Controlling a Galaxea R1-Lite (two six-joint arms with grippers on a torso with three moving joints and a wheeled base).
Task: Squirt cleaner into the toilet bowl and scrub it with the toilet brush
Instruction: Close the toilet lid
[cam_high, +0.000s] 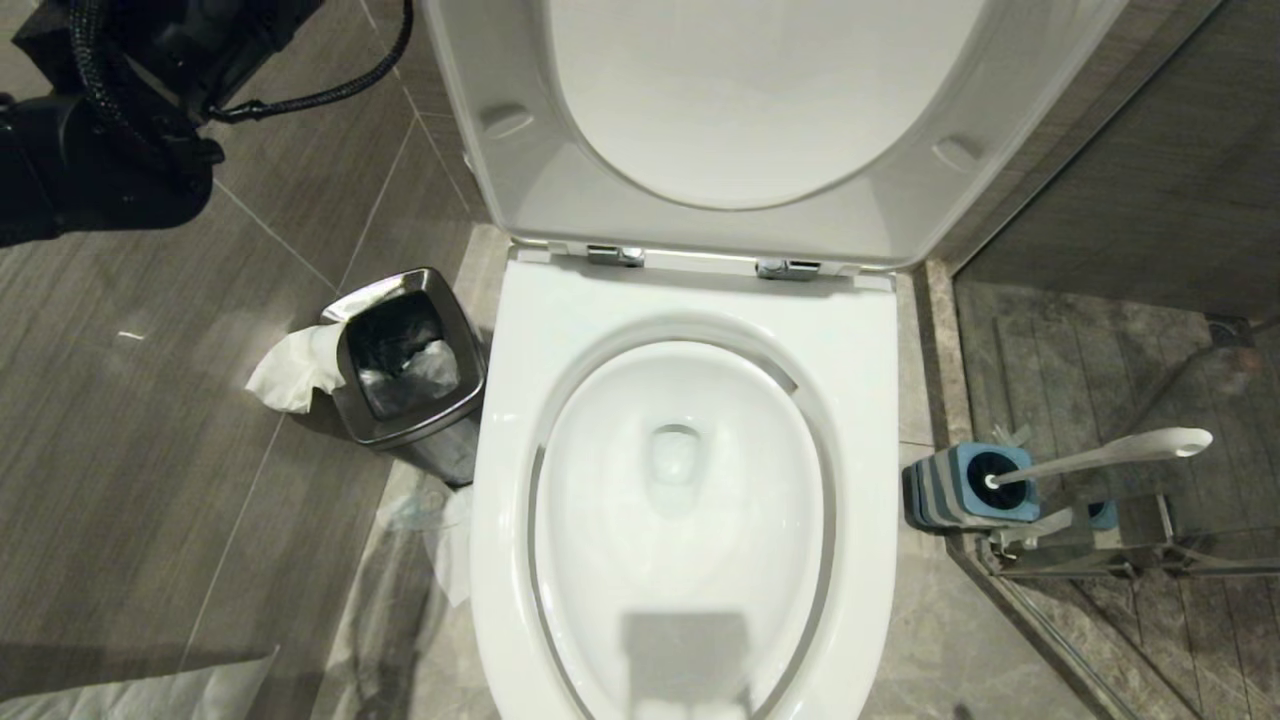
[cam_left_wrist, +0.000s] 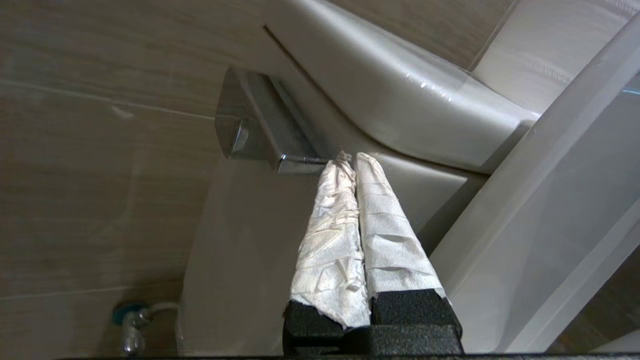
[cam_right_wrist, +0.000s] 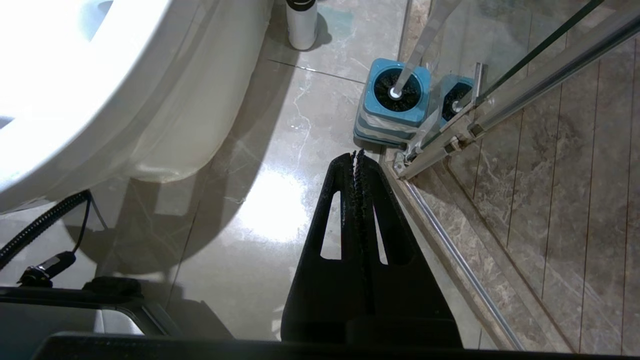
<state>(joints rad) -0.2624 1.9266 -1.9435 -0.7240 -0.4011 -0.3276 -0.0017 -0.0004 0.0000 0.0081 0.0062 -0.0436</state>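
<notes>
A white toilet bowl (cam_high: 690, 520) stood on the tiled floor (cam_high: 120, 450) with its seat and lid (cam_high: 740, 110) raised against the wall, held on chrome hinges (cam_high: 615, 255). The basin lay open, with only a little water at the drain.

The toilet brush (cam_high: 1110, 453) sat in a blue-topped, grey-striped holder (cam_high: 950, 490) on the floor just beside the bowl's right side, against the glass shower door (cam_high: 1120, 560). Its slim white handle leaned away from the bowl, toward the shower, and the black bristles showed in the holder's mouth.

On the floor at the bowl's left rear corner stood a small square steel bin (cam_high: 412, 365) with crumpled white tissue (cam_high: 295, 370) hanging over its edge.

The left arm (cam_high: 100, 120) was raised at the far left, above the floor beside the lid. The left claw (cam_left_wrist: 350, 162), its fingers wrapped in white paper, was closed and held nothing, pointing toward a chrome fitting (cam_left_wrist: 260, 130) near the toilet's back.

The right claw (cam_right_wrist: 357, 157) hung low over the floor, closed and empty, near the brush holder.
</notes>
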